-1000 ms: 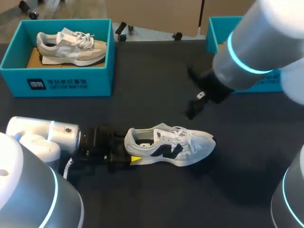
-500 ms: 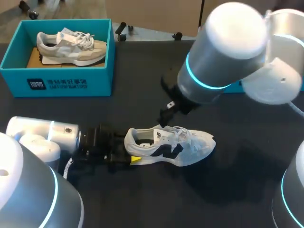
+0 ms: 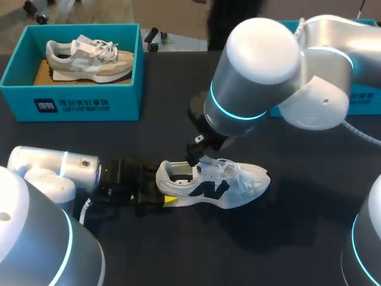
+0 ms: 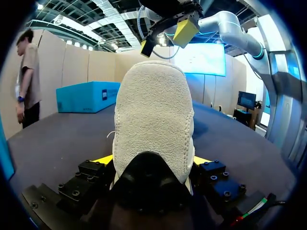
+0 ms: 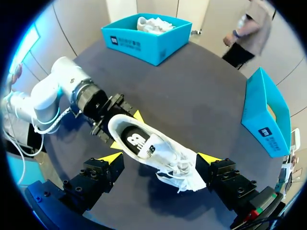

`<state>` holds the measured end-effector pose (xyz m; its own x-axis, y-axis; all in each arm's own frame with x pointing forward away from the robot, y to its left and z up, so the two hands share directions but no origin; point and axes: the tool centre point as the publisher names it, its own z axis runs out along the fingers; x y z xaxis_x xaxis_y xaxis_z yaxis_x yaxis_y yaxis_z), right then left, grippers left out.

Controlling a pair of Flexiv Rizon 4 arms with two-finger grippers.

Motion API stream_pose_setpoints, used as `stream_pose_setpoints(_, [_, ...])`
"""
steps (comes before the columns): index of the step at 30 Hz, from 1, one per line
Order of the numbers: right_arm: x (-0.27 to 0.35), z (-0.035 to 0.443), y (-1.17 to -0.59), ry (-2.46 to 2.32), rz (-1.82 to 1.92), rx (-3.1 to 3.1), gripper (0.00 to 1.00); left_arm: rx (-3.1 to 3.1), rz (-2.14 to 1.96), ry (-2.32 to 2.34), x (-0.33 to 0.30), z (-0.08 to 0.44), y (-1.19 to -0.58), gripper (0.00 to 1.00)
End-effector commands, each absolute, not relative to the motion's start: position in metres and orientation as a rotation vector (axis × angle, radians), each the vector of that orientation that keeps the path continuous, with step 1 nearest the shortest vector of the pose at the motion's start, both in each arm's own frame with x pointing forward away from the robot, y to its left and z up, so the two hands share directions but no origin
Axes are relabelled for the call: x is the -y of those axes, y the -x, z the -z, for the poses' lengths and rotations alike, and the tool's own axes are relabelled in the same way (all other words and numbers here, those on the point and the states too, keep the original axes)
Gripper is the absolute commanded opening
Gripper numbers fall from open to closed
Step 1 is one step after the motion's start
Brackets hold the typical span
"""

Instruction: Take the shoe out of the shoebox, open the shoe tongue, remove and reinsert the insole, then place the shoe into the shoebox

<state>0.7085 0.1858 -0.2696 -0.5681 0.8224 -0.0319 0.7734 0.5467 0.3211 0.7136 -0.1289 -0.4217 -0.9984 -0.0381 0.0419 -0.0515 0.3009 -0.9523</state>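
A white sneaker (image 3: 211, 182) is laid on its sole on the dark table (image 3: 178, 113), outside both boxes, with its heel turned toward the left arm and its toe toward the right. The heel is clamped from both sides by the yellow-tipped fingers (image 4: 103, 159) of the left gripper (image 4: 152, 163), which is held low over the table. The right gripper (image 5: 159, 158) is hung above the sneaker's collar and laces. Its fingers are spread wide and kept clear of the shoe, so nothing is gripped. Through the shoe's mouth a dark insole (image 5: 136, 141) is seen lying inside.

At the far left corner of the table a teal shoebox (image 3: 71, 101) is set open-topped, and a beige sneaker (image 3: 89, 56) is lodged in it on a brown cardboard liner. A second teal shoebox (image 5: 266, 120) is placed at the far right, well apart from the white sneaker. Its inside is largely hidden by the right arm, and its contents cannot be told.
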Motion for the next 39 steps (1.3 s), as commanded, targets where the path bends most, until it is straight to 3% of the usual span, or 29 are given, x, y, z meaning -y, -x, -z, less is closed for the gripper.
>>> stream_pose_setpoints(1, [-0.186,0.271,-0.708,-1.358,-0.408,-2.601,1.00,2.525,-1.843,-0.085,0.129,0.421,-0.714,0.00])
stream_pose_setpoints(19, [-0.189,0.264,-0.712,-1.673,-0.355,-2.277,1.00,2.525,-1.843,-0.085,0.129,0.421,-0.714,0.00])
stream_pose_setpoints(39, [-0.205,0.306,-0.716,-1.951,-0.168,-2.118,1.00,2.525,-1.843,-0.085,0.129,0.421,-0.714,0.00])
